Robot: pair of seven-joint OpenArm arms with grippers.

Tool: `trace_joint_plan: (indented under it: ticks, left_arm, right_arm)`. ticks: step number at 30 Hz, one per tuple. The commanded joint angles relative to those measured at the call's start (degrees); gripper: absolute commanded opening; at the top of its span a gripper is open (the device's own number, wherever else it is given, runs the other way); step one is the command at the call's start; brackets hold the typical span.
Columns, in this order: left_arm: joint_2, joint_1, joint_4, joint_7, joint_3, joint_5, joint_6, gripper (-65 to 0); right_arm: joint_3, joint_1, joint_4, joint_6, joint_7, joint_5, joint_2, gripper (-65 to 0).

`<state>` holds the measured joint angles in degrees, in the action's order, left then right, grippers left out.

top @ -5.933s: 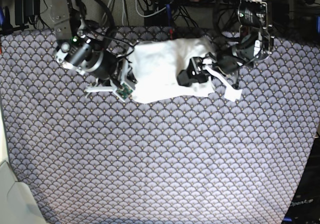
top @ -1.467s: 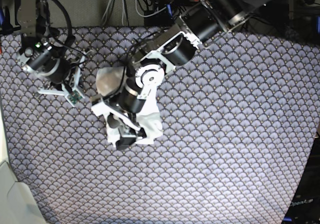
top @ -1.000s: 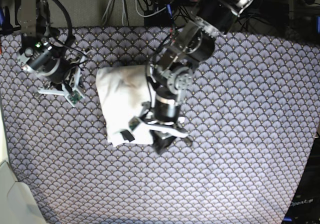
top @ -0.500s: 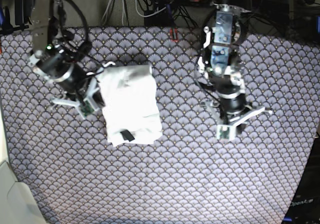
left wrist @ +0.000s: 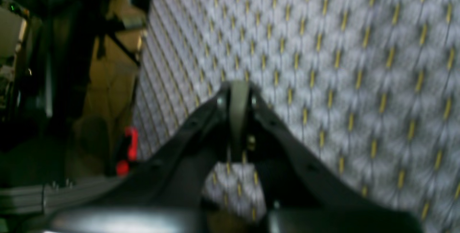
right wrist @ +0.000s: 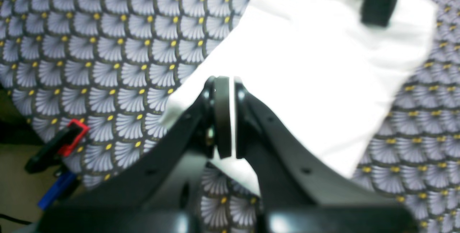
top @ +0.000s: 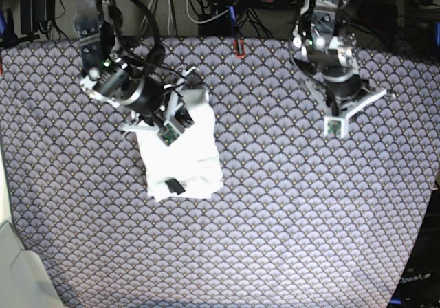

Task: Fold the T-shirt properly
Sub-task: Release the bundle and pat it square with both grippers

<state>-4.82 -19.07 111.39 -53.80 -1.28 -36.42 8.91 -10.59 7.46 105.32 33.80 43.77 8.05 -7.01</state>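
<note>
Folded T-shirt [top: 182,158] near bench's [top: 289,239] far-left part; right tool [right wrist: 225,118] clenched empty above it, left tool [left wrist: 239,114] clenched, far-right.

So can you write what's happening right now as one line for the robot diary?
white cotton T-shirt: folded, lying on patterned cloth | right hand: shut, above shirt's edge | left hand: shut, empty, away from shirt

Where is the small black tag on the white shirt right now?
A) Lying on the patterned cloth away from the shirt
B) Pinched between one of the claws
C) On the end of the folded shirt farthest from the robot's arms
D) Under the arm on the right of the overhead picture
C: in the overhead view the black tag sits on the near end of the folded T-shirt, away from both arms.
</note>
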Motion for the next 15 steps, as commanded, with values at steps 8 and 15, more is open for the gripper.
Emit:
trace_joint_plan:
  ticks: [8,15]
  left_arm:
    - [-0.59,-6.73,1.44,1.63,2.73,-1.07,0.72,-64.7]
    - [-0.76,-7.52,1.44,1.71,4.49,-1.07,0.72,-64.7]
  right_arm:
    - [0.08,-0.83,-10.68,0.26,-8.12,0.69,-0.07,-65.0]
    - [0.17,0.23,-8.92,0.26,-8.03,0.69,-0.07,-65.0]
